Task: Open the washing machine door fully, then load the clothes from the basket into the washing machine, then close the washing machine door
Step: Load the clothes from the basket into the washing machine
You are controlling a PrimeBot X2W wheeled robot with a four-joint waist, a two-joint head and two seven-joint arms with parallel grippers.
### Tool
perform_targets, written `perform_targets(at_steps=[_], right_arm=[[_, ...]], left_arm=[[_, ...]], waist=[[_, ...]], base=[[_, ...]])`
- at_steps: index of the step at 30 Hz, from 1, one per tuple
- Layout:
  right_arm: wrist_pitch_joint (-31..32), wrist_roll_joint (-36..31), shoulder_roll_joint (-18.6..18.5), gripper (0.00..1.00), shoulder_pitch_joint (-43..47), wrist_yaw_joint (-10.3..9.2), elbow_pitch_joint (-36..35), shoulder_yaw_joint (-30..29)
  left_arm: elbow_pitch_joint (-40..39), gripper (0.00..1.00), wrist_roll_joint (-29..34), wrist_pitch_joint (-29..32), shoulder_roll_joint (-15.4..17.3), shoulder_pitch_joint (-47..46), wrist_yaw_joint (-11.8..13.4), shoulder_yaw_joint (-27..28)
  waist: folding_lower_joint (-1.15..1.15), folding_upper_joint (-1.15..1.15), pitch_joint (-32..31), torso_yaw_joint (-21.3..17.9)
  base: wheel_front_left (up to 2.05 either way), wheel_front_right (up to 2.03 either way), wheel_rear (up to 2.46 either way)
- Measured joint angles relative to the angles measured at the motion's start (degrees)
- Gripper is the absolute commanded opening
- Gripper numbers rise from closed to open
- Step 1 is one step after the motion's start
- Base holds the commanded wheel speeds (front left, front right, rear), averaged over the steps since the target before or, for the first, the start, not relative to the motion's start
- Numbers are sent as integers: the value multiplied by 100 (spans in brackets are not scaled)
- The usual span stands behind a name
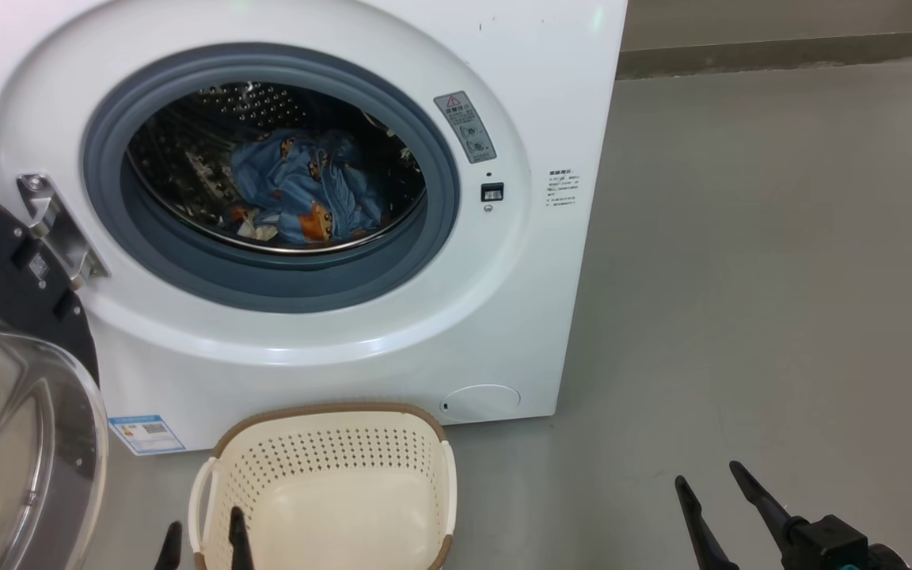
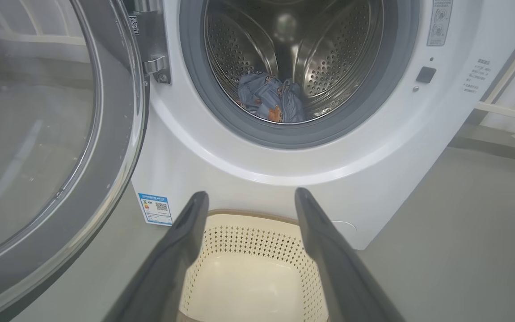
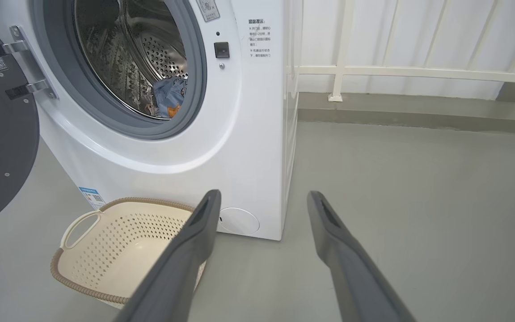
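Since the basket lies bare and the cloth sits in the drum, stage: loading reads as finished; by my judgement, shutting the door is the step left.
Machine: large white boxy front-loading washing machine with a blue-grey gasket and a perforated steel drum.
Clothes: light blue fabric clothes with orange-brown cartoon prints, heaped low in the drum behind the gasket lip.
Basket: small cream-white perforated plastic basket with a brown rim band, on the grey floor just before the machine's foot, nothing in it.
Door: large round door with a glossy black rim and a clear bulging glass bowl, swung wide on its steel hinge at the opening's left, bowl side turned toward the robot.
Left pincer: the left pincer is spread wide and holds nothing, low at the basket's near left corner.
Right pincer: the right pincer is spread wide and holds nothing, over bare floor well to the right of the basket.
Key relation: the door lies to the left of the left pincer and near it, so the left arm is the nearer one. The closing swing would run rightward to the black latch socket. The push probably has to start from behind the door's free edge.
Left wrist view: looks straight down the drum to its back wall; the door stands tall at the view's left, and the basket floor is bare between the fingers.
Right wrist view: takes the machine obliquely, giving its right side panel, a white railing behind, and the door's black inner face with two hinge arms.
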Motion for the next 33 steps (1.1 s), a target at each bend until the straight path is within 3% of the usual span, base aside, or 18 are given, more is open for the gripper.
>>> perform_targets(at_steps=[33], right_arm=[[0, -140, 16, 100, 4, 0, -80, -245]], left_arm=[[-237, 100, 238, 0, 3, 227, 89, -15]], waist=[[0, 0, 14, 56]], base=[[0, 0, 0]])
